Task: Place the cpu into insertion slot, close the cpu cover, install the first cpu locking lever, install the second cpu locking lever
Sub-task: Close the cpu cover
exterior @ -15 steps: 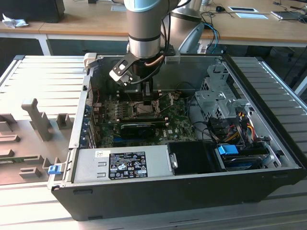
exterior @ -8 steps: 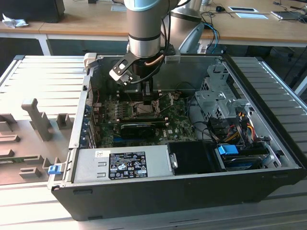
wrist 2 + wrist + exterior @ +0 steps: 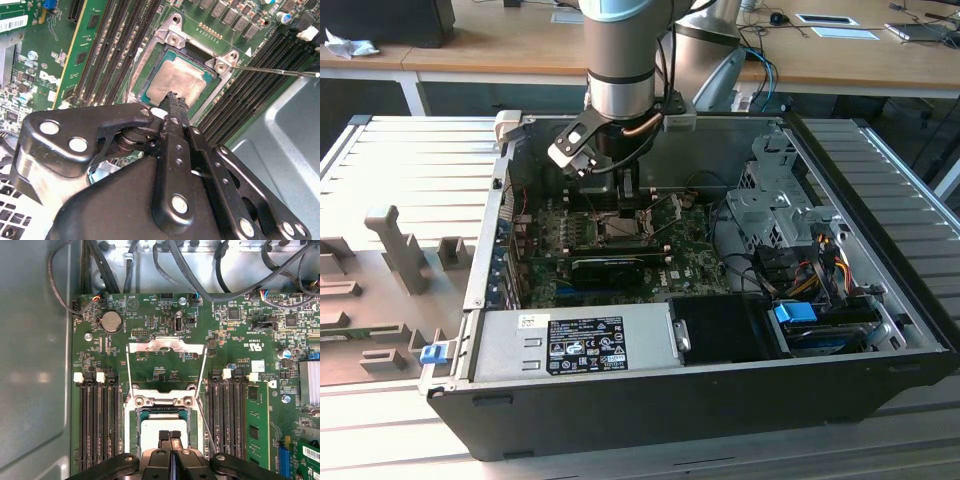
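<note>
On a grey ribbed table [image 3: 380,160], an open computer case [image 3: 720,400]. Down inside, over the green board [image 3: 150,315], the gripper [image 3: 170,434]: fingers pressed tight together, holding nothing, tips down on the chip [image 3: 150,429]. Chip already flat in the slot [image 3: 145,67], so looks like step one done. Cover [image 3: 167,346] tipped up and back, not yet closed. Thin lever [image 3: 275,71] sticking out loose, not yet hooked. White stickers with tiny print on the grey power box [image 3: 510,345] and the board, left unread.
</note>
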Motion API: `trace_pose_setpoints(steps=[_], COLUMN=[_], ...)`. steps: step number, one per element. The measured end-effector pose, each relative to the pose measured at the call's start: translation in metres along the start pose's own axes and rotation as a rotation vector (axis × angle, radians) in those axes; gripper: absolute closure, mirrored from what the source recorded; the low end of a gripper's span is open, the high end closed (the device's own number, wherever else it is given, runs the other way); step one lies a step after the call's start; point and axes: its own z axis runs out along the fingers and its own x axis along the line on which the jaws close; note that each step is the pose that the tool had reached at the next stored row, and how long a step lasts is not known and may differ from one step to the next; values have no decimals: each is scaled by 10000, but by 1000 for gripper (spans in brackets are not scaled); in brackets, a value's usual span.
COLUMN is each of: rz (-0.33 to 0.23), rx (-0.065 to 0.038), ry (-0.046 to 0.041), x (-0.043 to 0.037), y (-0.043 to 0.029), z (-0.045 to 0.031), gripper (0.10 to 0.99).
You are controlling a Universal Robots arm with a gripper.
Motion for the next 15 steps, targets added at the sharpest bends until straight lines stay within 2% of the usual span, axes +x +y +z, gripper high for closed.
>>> trace_pose_setpoints(steps=[15], rz=[0], rx=[0], ry=[0], x=[0], y=[2], z=[-26], gripper=[980])
